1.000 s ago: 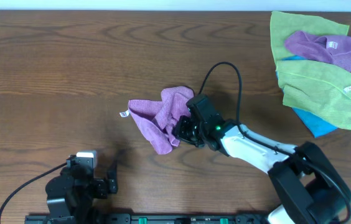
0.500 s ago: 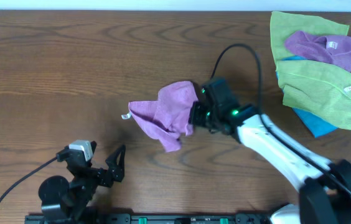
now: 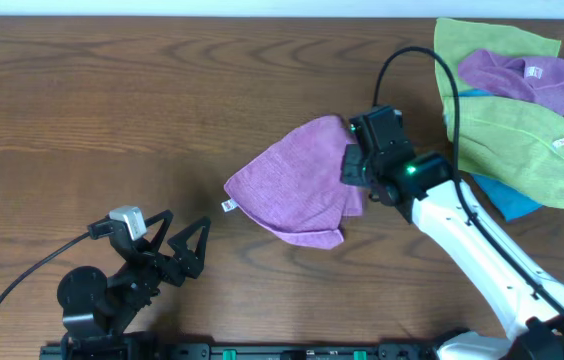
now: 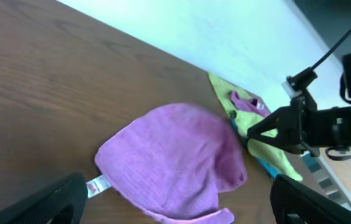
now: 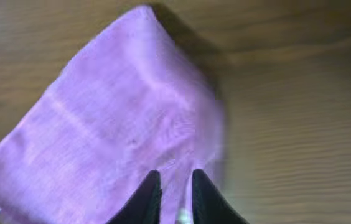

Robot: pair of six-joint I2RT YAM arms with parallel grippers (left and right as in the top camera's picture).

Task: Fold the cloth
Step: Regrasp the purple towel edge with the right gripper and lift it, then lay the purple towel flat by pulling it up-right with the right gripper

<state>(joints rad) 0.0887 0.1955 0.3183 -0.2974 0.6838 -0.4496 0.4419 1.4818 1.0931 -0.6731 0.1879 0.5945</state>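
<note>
A purple cloth [image 3: 292,180] is spread out over the middle of the table, its right edge let go and its lower left part with a white tag [image 3: 228,206] low near the wood. My right gripper [image 3: 354,166] has let go of the cloth's right edge; the right wrist view shows the fingertips [image 5: 171,186] empty above the purple fabric [image 5: 113,124]. My left gripper [image 3: 180,250] is open and empty at the front left, apart from the cloth. The left wrist view shows the cloth [image 4: 169,162] ahead between its two dark fingers.
A pile of other cloths lies at the back right: two green ones [image 3: 517,140], a purple one [image 3: 517,75] and a blue one [image 3: 502,200] underneath. The pile also shows in the left wrist view [image 4: 250,112]. A black cable [image 3: 412,60] arcs over the right arm.
My right gripper has carried the cloth's edge up and to the right, pulling the crumpled cloth open into a flatter sheet. My left gripper has turned toward the cloth.
</note>
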